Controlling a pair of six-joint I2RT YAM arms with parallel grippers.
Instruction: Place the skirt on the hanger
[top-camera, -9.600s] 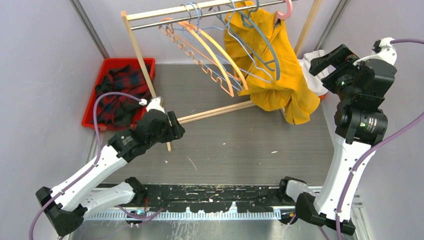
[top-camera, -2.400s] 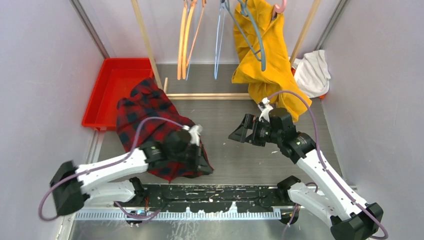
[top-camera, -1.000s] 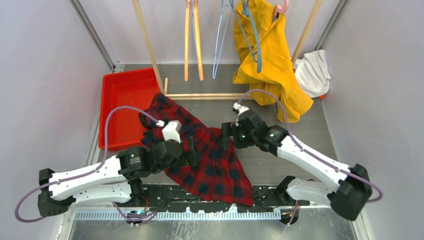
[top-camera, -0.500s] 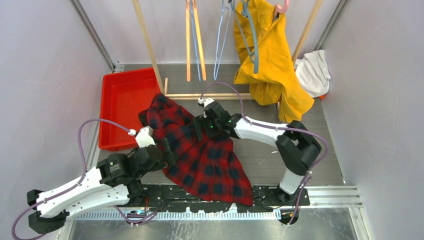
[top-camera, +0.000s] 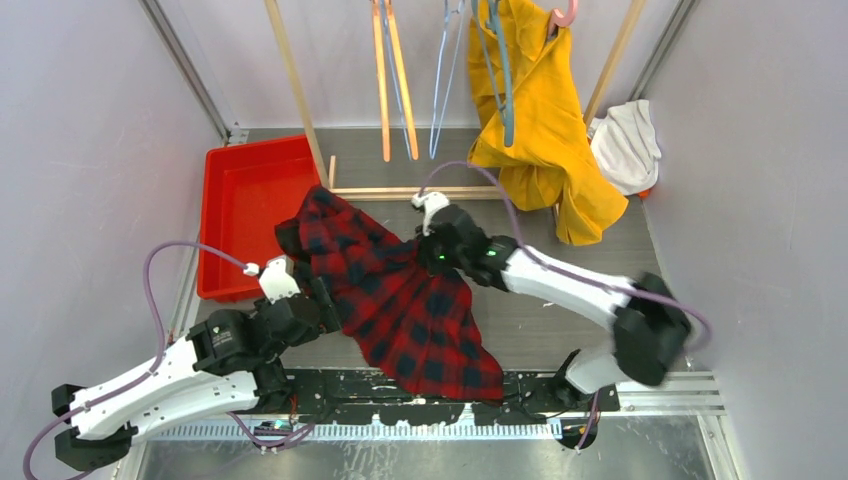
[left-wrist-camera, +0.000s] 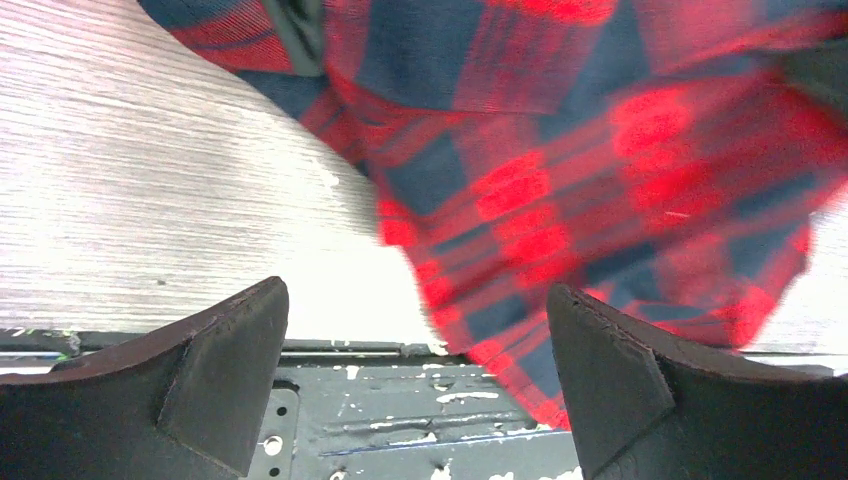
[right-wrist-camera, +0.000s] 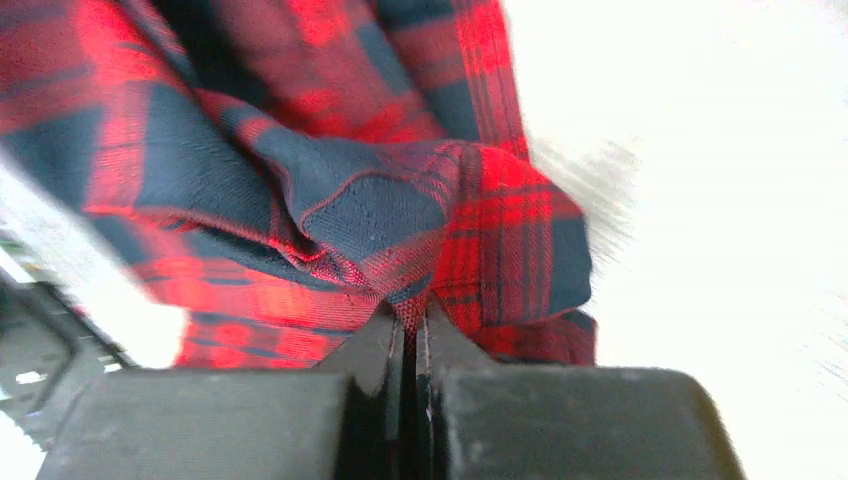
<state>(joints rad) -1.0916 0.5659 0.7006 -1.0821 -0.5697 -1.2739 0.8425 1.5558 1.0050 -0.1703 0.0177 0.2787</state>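
Note:
The red and navy plaid skirt (top-camera: 412, 312) lies spread on the table, reaching the near rail. My right gripper (top-camera: 428, 258) is shut on a raised fold near its upper edge; the right wrist view shows the fabric (right-wrist-camera: 380, 200) pinched between the closed fingers (right-wrist-camera: 412, 325). My left gripper (top-camera: 325, 298) sits at the skirt's left edge, open and empty. In the left wrist view (left-wrist-camera: 415, 300) the plaid cloth (left-wrist-camera: 600, 180) lies ahead of the wide jaws, touching neither finger. Orange hangers (top-camera: 392, 70) and blue hangers (top-camera: 440, 80) hang from the rack at the back.
A yellow garment (top-camera: 545, 130) hangs on a pink hanger at the back right, beside a white cloth (top-camera: 625, 145). An empty red bin (top-camera: 240, 200) stands at the left. The wooden rack's post (top-camera: 297, 90) and base bar (top-camera: 420, 192) cross behind the skirt.
My right gripper has shut on a fold of the skirt and drawn it slightly right. The left arm has pulled back toward the left, its jaws still open.

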